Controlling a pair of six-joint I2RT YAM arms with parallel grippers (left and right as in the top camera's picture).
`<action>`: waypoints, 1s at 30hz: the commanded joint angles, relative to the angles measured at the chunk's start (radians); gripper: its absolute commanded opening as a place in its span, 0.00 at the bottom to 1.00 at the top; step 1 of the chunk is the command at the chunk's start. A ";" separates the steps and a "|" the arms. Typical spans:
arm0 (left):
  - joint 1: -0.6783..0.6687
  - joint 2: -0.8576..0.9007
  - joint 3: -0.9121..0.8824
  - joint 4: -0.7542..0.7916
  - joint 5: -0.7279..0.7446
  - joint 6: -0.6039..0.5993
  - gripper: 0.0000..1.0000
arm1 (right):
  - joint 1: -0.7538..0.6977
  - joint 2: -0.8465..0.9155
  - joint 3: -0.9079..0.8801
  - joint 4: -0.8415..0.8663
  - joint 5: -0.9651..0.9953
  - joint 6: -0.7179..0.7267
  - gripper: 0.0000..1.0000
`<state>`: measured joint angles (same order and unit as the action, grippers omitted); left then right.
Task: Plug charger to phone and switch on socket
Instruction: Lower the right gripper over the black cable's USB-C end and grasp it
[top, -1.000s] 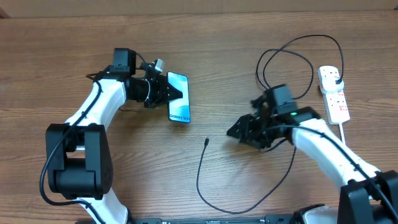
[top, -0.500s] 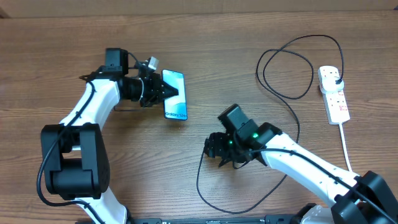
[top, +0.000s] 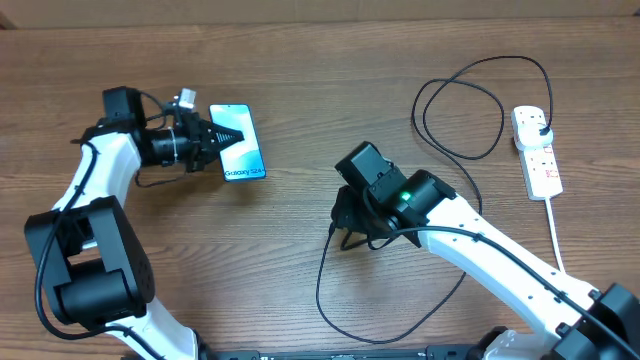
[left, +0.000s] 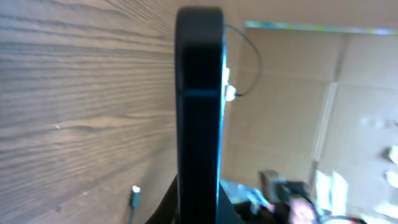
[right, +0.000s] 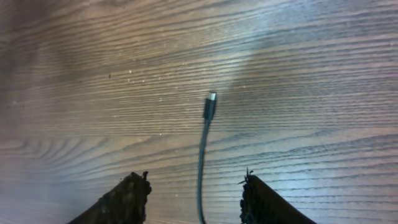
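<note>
Closed on the phone (top: 242, 155) with the left tool (top: 218, 138), pinching its long edge on the arm's side, one dark fingertip lying over the light blue screen. Screen up toward the overhead camera, "Galaxy S24" readable near the lower end. Placed left of centre over the surface (top: 300, 60), well apart from the rest of the task's things. Lifted clear of the wood. In the left wrist view, only the phone's dark frame (left: 199, 112), edge-on and upright in the middle of the picture, with wood grain to its left. Open at the right tool (top: 345, 236), near the middle of the surface, low over the free end of the charger (top: 321, 290). In the right wrist view, two dark fingers (right: 134, 196) well parted, with the thin black cable running up between them and touching neither. Connector tip (right: 210, 107) flat on the wood just ahead of the fingertips. Nothing gripped there. From the tip, down toward the near edge in a wide curve, back up under the right arm, through a large loop at upper right, and into the socket (top: 537, 150) by the white plug (top: 541, 123) at its far end. Socket flat by the right edge, red-marked switches facing up, thick white cord (top: 556, 235) trailing toward the near edge.
</note>
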<state>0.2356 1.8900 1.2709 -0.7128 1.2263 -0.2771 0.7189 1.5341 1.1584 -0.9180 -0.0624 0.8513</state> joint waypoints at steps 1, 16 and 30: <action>-0.017 -0.001 0.020 -0.066 0.166 0.156 0.04 | 0.007 0.072 0.008 -0.003 0.027 0.040 0.48; -0.028 -0.001 0.018 -0.155 0.100 0.308 0.04 | 0.163 0.320 0.008 0.076 0.195 0.173 0.41; -0.053 -0.001 0.014 -0.154 0.060 0.307 0.04 | 0.161 0.327 -0.003 0.136 0.209 0.223 0.30</action>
<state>0.1967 1.8900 1.2720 -0.8658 1.2591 0.0040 0.8833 1.8618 1.1584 -0.7952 0.1162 1.0481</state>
